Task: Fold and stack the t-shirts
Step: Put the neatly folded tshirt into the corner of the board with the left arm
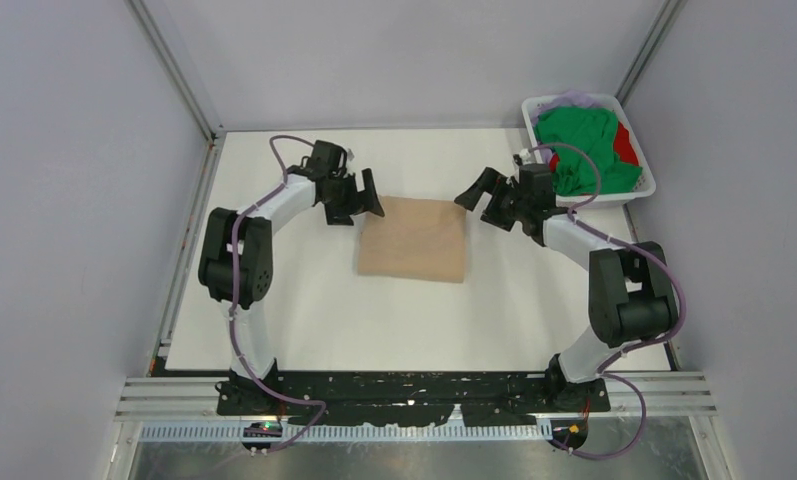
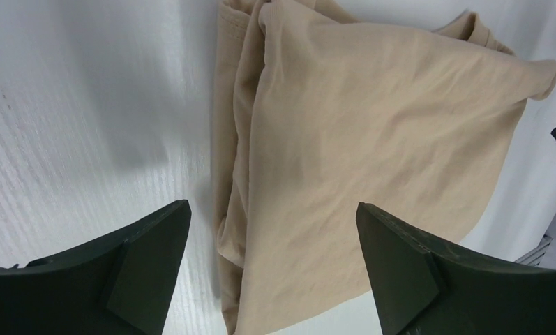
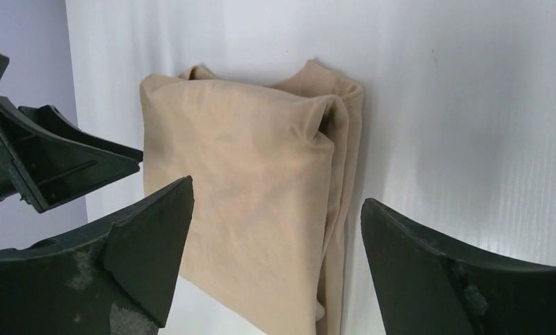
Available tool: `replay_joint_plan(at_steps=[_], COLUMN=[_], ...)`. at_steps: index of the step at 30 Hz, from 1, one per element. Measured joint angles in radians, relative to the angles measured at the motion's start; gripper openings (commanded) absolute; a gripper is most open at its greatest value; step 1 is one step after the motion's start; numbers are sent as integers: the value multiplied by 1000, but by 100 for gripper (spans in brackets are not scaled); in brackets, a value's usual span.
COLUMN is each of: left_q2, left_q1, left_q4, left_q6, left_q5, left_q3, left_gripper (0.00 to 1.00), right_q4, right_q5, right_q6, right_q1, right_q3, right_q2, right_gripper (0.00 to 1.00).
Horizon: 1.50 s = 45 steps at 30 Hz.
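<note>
In the top view the left gripper (image 1: 362, 205) has its fingers spread wide with nothing between them, at the upper left corner of the folded beige t-shirt (image 1: 414, 242), which lies flat on the white table (image 1: 304, 320) at the centre of the frame. The right gripper (image 1: 479, 195) is likewise wide apart and empty at the shirt's upper right corner; whether any fingertip touches the cloth cannot be told. The green t-shirt (image 1: 579, 140), red t-shirt (image 1: 626, 142) and lilac t-shirt (image 1: 574, 97) lie heaped in the white basket (image 1: 614, 200) at the upper right.
</note>
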<state>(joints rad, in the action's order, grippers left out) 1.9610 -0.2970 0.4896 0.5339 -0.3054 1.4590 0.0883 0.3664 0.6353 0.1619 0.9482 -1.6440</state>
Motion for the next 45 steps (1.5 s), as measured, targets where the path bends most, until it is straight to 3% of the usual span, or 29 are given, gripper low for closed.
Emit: replay_joint_plan(at_steps=[6, 14, 16, 18, 26, 33, 39, 45], left_q2=[6, 82, 99, 106, 122, 159, 328, 384], left_q1=[-11, -35, -41, -51, -97, -82, 18, 139], left_q4=[27, 69, 78, 88, 197, 365, 481, 518], left_q6=[-21, -13, -6, -2, -11, -99, -178, -275], left_q5=[-29, -39, -47, -45, 82, 402, 621, 729], left_q3=[-3, -2, 6, 22, 111, 339, 674, 763], left_gripper=[65, 44, 29, 1, 0, 0, 0, 0], right_q4=[-13, -47, -57, -60, -66, -83, -93, -105], right_q5=[3, -9, -14, -18, -18, -66, -151, -259], right_q6=[-14, -42, -50, -58, -78, -111, -150, -174], right_q1=[1, 0, 0, 0, -2, -6, -9, -14], right_q3=[-64, -125, -130, -131, -145, -165, -182, -195], right_q2=[79, 204, 233, 254, 280, 319, 362, 371], right_gripper=[95, 95, 95, 95, 95, 95, 95, 95])
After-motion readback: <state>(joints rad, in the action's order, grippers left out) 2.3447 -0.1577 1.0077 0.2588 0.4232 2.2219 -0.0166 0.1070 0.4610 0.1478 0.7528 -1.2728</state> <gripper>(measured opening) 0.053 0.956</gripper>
